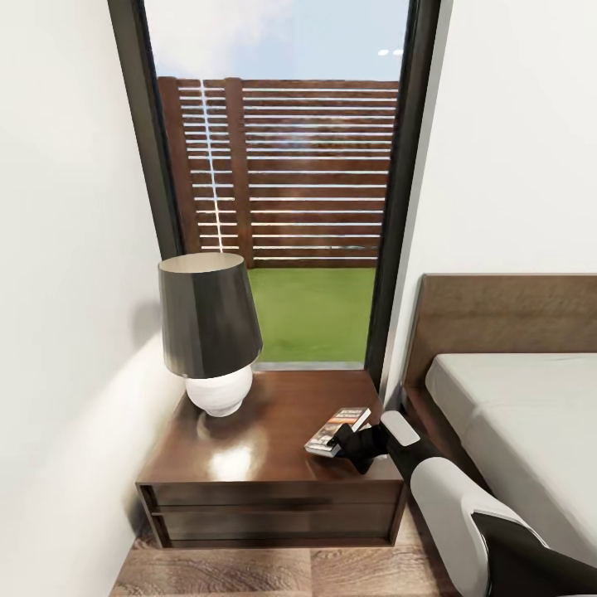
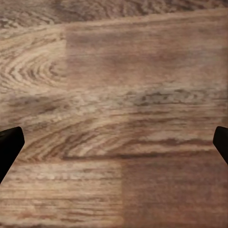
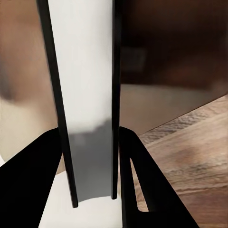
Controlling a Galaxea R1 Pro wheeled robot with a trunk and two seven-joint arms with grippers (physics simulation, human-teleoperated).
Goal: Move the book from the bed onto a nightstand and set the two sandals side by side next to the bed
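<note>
The book, dark with an orange band, is held tilted over the right front part of the nightstand top. My right gripper is shut on its near end; I cannot tell whether the book touches the wood. In the right wrist view the book shows edge-on, white pages between dark covers, clamped between the black fingers. The bed with its pale mattress and brown headboard stands just right of the nightstand. My left gripper hangs open over bare plank floor. The two sandals are out of view.
A lamp with a dark shade and white base stands on the nightstand's back left. A tall dark-framed window showing fence and grass rises behind it. A white wall closes the left side. Plank floor runs in front.
</note>
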